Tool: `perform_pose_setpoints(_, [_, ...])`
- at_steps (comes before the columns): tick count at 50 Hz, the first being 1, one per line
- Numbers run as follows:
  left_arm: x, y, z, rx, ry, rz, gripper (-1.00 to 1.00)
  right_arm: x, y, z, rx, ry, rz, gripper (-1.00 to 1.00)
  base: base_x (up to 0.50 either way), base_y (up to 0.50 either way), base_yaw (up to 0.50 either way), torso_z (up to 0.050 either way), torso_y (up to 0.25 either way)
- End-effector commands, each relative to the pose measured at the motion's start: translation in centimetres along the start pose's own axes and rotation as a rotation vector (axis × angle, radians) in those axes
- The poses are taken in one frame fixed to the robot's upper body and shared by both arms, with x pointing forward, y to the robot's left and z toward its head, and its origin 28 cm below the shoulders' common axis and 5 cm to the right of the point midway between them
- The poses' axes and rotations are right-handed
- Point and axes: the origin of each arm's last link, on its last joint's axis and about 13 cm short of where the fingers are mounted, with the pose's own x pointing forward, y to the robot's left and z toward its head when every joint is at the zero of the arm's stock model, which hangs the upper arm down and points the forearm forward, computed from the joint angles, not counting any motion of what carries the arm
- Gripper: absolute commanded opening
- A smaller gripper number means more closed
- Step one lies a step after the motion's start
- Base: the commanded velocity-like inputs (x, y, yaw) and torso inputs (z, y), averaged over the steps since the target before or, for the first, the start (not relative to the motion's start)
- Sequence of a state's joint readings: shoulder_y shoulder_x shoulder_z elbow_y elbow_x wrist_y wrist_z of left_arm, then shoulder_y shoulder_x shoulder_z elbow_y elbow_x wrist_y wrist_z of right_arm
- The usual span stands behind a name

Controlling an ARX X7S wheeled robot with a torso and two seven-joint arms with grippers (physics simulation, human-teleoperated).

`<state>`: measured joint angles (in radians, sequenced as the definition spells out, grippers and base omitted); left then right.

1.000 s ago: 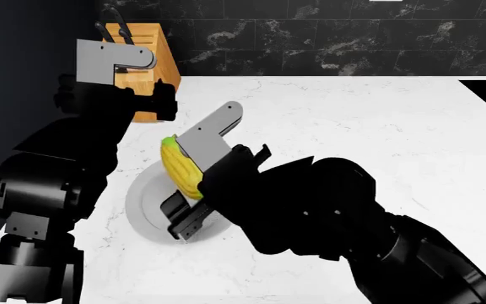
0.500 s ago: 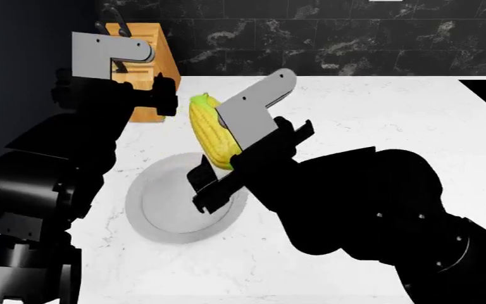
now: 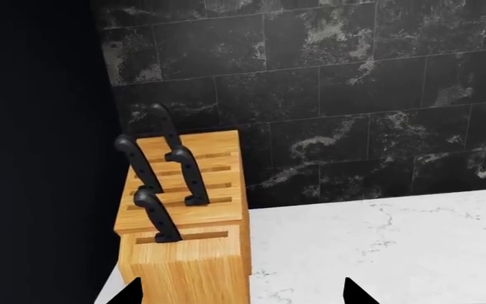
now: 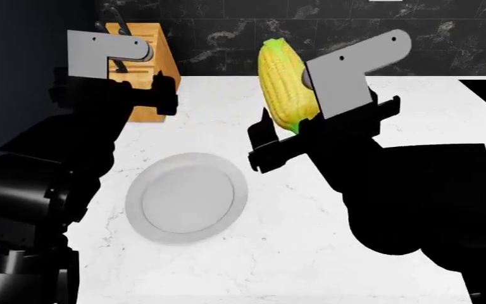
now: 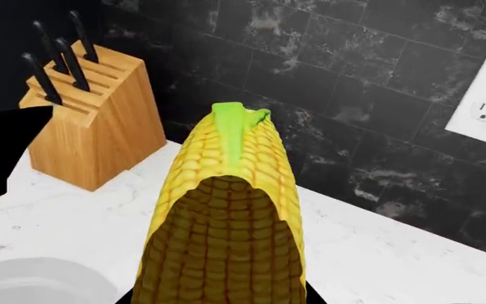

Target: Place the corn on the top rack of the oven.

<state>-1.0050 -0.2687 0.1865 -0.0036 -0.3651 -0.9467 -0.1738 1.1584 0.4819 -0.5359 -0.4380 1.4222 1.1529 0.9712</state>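
White marble counter [image 4: 369, 126] carries a grey plate [image 4: 186, 197], bare, with a wooden knife block [image 4: 146, 69] beyond the plate against the dark tiled wall. Right gripper [image 4: 311, 130] is clamped on the corn [image 4: 285, 85], cob upright and clear of the counter, up and to the side of the plate; left gripper [image 4: 116, 82] hangs near the knife block, carrying nothing, its opening not readable here. Pickup looks done; oven and top rack not in view, so carry and placement remain.

Evenly lit, sharp renders, no blur or edge distortion. Bright white desk [image 4: 378, 120]; far left side black. Near half of corn [image 5: 226, 234] shaded brown.
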Motion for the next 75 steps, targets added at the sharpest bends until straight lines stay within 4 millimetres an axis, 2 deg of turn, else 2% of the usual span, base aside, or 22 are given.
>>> perform_pose_setpoints(1, [-0.4,-0.3,0.1,0.000,-0.009,-0.010,1.00,-0.9,-2.0,0.6,0.032,-0.071,-0.109,-1.00,0.00,0.00,0.00,0.000,0.000])
perform_pose_setpoints(17, [-0.8,-0.6,0.5,0.005,-0.019,-0.022,1.00,-1.6,-3.6,0.8,0.070,-0.093,-0.216,-1.00,0.00,0.00,0.00,0.000,0.001])
perform_pose_setpoints(26, [-0.8,-0.7,0.2,0.000,-0.018,-0.026,1.00,-1.6,-3.7,0.4,0.071,-0.081,-0.225,-1.00,0.00,0.00,0.00,0.000,0.000])
perform_pose_setpoints(27, [-1.5,-0.6,0.4,-0.003,-0.030,-0.033,1.00,-1.6,-3.6,0.1,0.080,-0.067,-0.217,-1.00,-0.37,0.11,0.00,0.000,0.000])
perform_pose_setpoints(29, [-1.6,-0.6,0.5,-0.004,-0.033,-0.034,1.00,-1.6,-3.7,0.1,0.085,-0.068,-0.217,-1.00,-0.40,0.13,0.00,0.000,0.006])
perform_pose_setpoints(75, [-1.6,-0.6,0.6,-0.003,-0.036,-0.032,1.00,-1.8,-3.8,-0.4,0.100,-0.063,-0.212,-1.00,-0.50,0.18,0.00,0.000,0.000])
